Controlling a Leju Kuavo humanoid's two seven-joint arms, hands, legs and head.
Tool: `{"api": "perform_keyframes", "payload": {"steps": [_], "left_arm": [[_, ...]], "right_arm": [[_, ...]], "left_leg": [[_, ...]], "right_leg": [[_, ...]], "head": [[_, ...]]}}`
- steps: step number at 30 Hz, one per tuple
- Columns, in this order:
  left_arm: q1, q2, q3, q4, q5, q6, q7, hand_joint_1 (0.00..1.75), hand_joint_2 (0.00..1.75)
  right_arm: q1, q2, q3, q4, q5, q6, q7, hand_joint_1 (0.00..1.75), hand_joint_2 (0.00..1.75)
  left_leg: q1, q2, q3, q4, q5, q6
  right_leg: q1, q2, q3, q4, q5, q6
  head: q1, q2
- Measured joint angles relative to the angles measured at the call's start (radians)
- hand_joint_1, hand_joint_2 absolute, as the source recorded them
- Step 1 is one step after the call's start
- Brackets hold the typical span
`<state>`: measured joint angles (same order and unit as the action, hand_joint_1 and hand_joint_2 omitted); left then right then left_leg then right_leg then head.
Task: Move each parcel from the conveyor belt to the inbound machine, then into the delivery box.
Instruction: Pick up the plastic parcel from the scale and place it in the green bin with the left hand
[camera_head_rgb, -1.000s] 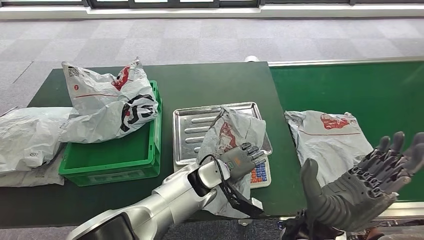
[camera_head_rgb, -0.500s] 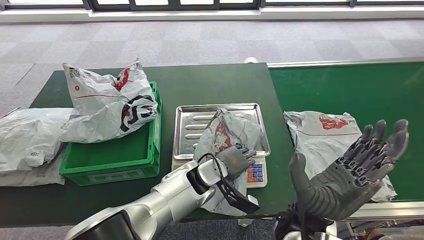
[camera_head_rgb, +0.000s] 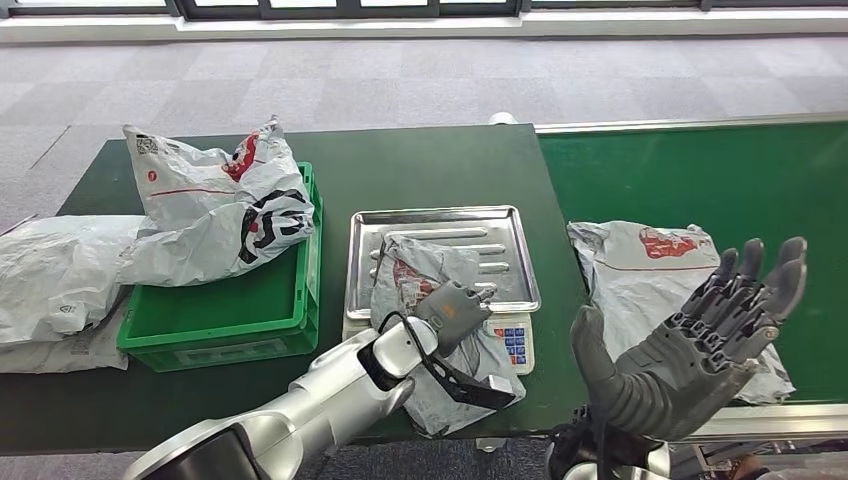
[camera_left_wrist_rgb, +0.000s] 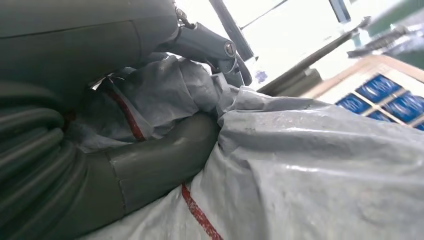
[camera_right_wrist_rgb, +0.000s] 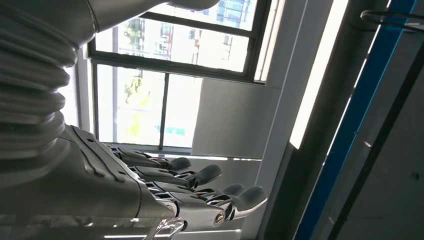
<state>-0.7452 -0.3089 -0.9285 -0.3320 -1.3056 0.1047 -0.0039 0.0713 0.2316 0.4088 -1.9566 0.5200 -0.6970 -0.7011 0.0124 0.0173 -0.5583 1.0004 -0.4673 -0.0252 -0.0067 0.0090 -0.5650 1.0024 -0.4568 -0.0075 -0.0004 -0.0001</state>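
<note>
Parcel (camera_head_rgb: 425, 290) is clasped by the left robot hand (camera_head_rgb: 452, 312) at the scale tray's (camera_head_rgb: 440, 222) near edge, over the tabletop (camera_head_rgb: 420, 170); the right robot hand (camera_head_rgb: 700, 345) is spread, holding nothing.

- Crate (camera_head_rgb: 225, 325) at the bench's (camera_head_rgb: 420, 170) left end, holding a bag (camera_head_rgb: 215, 205).
- Scale (camera_head_rgb: 440, 255) at the bench's right edge, a parcel (camera_head_rgb: 430, 300) on it.
- Another parcel (camera_head_rgb: 650, 280) on the conveyor (camera_head_rgb: 700, 170).

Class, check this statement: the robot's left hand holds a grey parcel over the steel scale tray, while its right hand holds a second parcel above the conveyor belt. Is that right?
Not quite. The left hand does hold the grey parcel over the scale tray, but the right hand holds nothing: the head view shows its fingers spread apart, raised above the second parcel, which lies flat on the conveyor belt.
</note>
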Motion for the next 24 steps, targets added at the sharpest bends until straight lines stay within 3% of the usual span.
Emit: {"api": "perform_keyframes", "payload": {"steps": [8, 12, 20, 22, 24], "left_arm": [[0.018, 0.026, 0.054, -0.022, 0.002, 0.373, 0.029, 1.75, 1.75], [0.031, 0.063, 0.107, -0.14, -0.07, 0.551, 0.086, 1.75, 1.75], [0.113, 0.161, 0.233, -0.52, -0.179, 0.592, 0.167, 1.75, 1.75], [0.127, 0.194, 0.245, -0.598, -0.181, 0.593, 0.225, 1.75, 1.75], [0.122, 0.24, 0.235, -0.658, -0.181, 0.592, 0.337, 1.75, 1.75]], "right_arm": [[0.032, 0.002, -0.003, 0.0, 0.06, 0.0, 0.0, 0.0, 1.75], [0.058, 0.016, -0.006, -0.004, 0.095, 0.0, 0.0, 0.0, 1.75], [0.076, 0.032, -0.014, -0.008, 0.111, 0.0, 0.0, 0.0, 1.75], [0.076, 0.033, -0.016, -0.008, 0.111, 0.0, 0.0, 0.0, 1.75], [0.076, 0.034, -0.018, -0.007, 0.115, 0.0, 0.0, 0.0, 1.75]], "left_leg": [[0.0, -0.002, -0.004, 0.001, 0.006, -0.003], [-0.001, -0.009, -0.009, 0.001, 0.01, -0.002], [-0.002, -0.01, -0.014, 0.001, 0.01, -0.002], [-0.002, -0.01, -0.015, 0.001, 0.01, -0.002], [-0.002, -0.01, -0.016, 0.001, 0.01, -0.002]], "right_leg": [[0.0, -0.002, -0.01, 0.001, 0.002, 0.001], [-0.001, -0.007, -0.015, 0.001, 0.003, 0.002], [-0.001, -0.007, -0.021, 0.001, 0.002, 0.002], [-0.001, -0.007, -0.021, 0.001, 0.002, 0.002], [-0.001, -0.007, -0.022, 0.001, 0.002, 0.002]], "head": [[0.0, 0.0], [0.0, 0.0], [0.0, 0.0], [0.0, 0.0], [0.0, 0.0]]}}
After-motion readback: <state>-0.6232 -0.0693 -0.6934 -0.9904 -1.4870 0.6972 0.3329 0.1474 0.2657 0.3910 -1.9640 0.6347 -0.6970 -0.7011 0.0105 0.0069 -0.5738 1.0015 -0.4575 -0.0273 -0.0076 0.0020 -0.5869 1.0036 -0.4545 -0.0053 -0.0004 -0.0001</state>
